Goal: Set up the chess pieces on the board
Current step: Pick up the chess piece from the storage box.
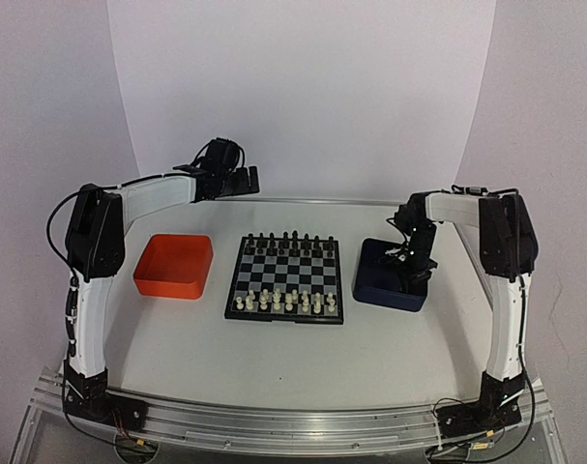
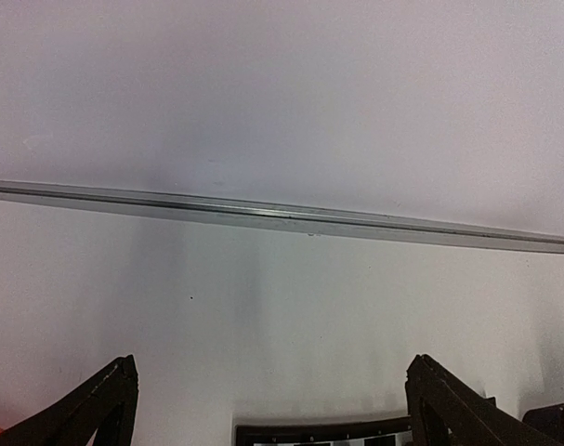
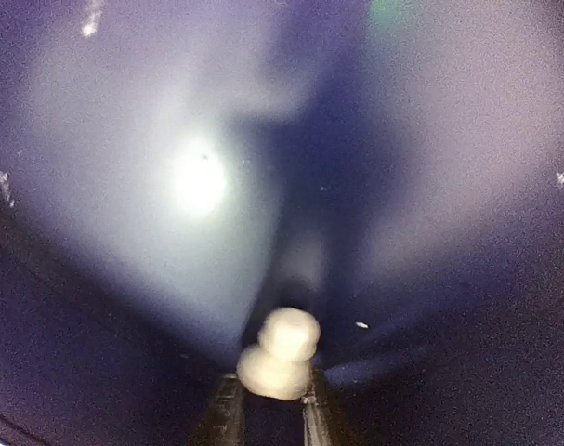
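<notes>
The board [image 1: 284, 278], a small square of black and pale checks with a black border, lies flat to the left of the right pincer [image 1: 410, 276], apart from it. Cream-white chess pieces [image 1: 283, 302] stand upright along its two near rows. One more cream piece [image 3: 280, 358], rounded and blurred, sits at that pincer's tips, between its fingers.

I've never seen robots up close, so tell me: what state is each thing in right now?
left tool, open, holding nothing, raised near the far edge.
right tool, closed on a cream-white piece inside the dark blue tray.
board, flat; white pieces lined up along its near rows, black pieces along its far rows.
orange tray, upright, left of the board.
</notes>
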You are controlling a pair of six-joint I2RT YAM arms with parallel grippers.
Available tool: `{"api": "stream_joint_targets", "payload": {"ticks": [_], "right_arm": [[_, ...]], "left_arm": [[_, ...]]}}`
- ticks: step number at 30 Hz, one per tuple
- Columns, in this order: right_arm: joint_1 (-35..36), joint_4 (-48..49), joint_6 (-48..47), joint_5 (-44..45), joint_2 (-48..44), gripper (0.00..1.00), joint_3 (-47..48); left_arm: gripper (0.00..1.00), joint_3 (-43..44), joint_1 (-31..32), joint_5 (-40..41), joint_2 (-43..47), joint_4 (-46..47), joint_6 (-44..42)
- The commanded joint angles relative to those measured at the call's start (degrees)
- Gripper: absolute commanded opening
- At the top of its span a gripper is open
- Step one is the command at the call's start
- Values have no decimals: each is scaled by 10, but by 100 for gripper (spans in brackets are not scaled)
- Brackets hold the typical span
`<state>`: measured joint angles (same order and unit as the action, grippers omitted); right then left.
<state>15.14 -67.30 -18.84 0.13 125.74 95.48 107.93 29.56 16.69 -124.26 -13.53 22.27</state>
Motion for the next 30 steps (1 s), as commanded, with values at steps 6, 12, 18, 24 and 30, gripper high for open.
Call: {"api": "stream_joint_targets", "payload": {"ticks": [6, 12, 18, 24, 30], "right_arm": [[-1, -19, -14, 3, 1, 0, 46], [-1, 3, -8, -21, -52, 0, 88], [-1, 26, 10, -45, -127, 0, 77], [-1, 26, 7, -58, -146, 37, 26], [-1, 34, -79, -59, -89, 61, 56]], "left_arm": [[100, -39, -4, 14, 75, 24, -13], [100, -77, -4, 2, 107, 60, -10], [100, -130, -4, -28, 153, 90, 1], [100, -180, -4, -44, 190, 99, 3], [100, -191, -4, -56, 195, 102, -14]]}}
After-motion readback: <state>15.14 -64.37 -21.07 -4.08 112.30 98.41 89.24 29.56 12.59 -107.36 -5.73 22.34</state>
